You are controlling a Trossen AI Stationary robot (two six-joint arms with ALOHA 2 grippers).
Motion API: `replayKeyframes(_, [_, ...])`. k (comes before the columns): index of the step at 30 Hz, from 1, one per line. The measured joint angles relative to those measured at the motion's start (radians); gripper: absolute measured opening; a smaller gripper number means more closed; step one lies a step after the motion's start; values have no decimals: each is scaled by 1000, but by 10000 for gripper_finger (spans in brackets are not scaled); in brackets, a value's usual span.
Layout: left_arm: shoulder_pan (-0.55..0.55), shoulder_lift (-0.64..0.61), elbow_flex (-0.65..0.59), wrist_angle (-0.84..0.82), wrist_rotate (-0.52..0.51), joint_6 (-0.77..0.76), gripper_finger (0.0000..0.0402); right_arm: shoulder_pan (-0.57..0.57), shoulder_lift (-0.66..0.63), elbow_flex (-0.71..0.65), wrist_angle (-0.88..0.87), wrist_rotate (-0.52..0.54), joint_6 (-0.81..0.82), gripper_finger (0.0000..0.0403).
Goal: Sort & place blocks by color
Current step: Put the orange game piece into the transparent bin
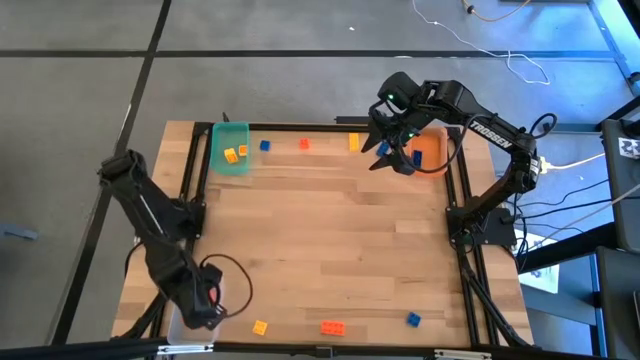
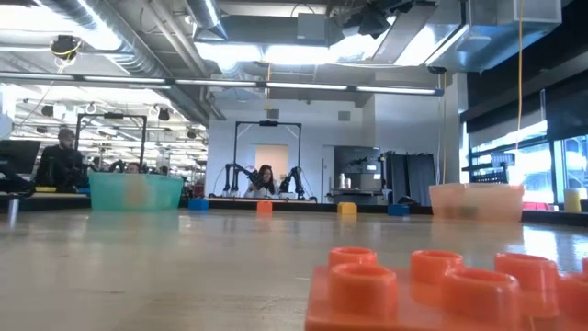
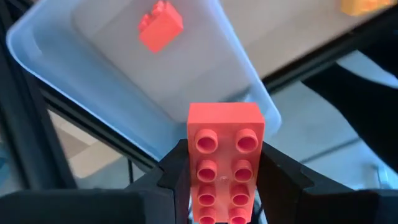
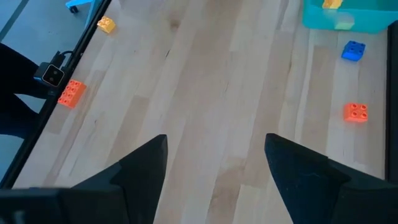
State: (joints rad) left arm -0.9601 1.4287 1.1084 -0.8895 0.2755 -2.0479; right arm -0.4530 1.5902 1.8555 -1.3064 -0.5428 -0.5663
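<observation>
The wooden table (image 1: 330, 250) was only partly sorted. Two yellow blocks (image 1: 235, 153) lay in the green bin (image 1: 230, 147) at eleven o'clock. The left tool (image 3: 217, 186), at seven o'clock, clenched a red block (image 3: 224, 158) over a clear bin (image 3: 124, 68) holding another red block (image 3: 160, 25). The right tool (image 4: 214, 162) hung released at one o'clock. Loose blocks (image 1: 333, 327) remained along both edges.

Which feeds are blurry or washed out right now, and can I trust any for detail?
Low view: the orange brick up close is soft and ceiling lights glare. Left wrist view: the held red brick is sharp, the clear bin behind blurred. High view is even and clear.
</observation>
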Motion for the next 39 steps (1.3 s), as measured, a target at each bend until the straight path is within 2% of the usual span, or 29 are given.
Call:
replayKeyframes(10, [-68, 158, 0, 12, -82, -45, 130, 0, 0, 0, 0, -8, 0, 269])
replayKeyframes(15, [-74, 208, 0, 12, -83, -40, 130, 0, 0, 0, 0, -9, 7, 269])
replayKeyframes(17, [-74, 219, 0, 13, -84, -39, 131, 0, 0, 0, 0, -9, 7, 269])
replayKeyframes(24, [-73, 224, 0, 12, -106, -36, 183, 0, 0, 0, 0, -9, 7, 269])
replayKeyframes(28, [-75, 224, 0, 11, -113, -31, 188, 0, 0, 0, 11, -8, 8, 269])
replayKeyframes(32, [-75, 224, 0, 11, -147, 39, 189, 0, 0, 0, 20, -8, 8, 269])
replayKeyframes(39, [-74, 224, 0, 10, -155, 40, 184, 0, 0, -1, 24, -8, 8, 269])
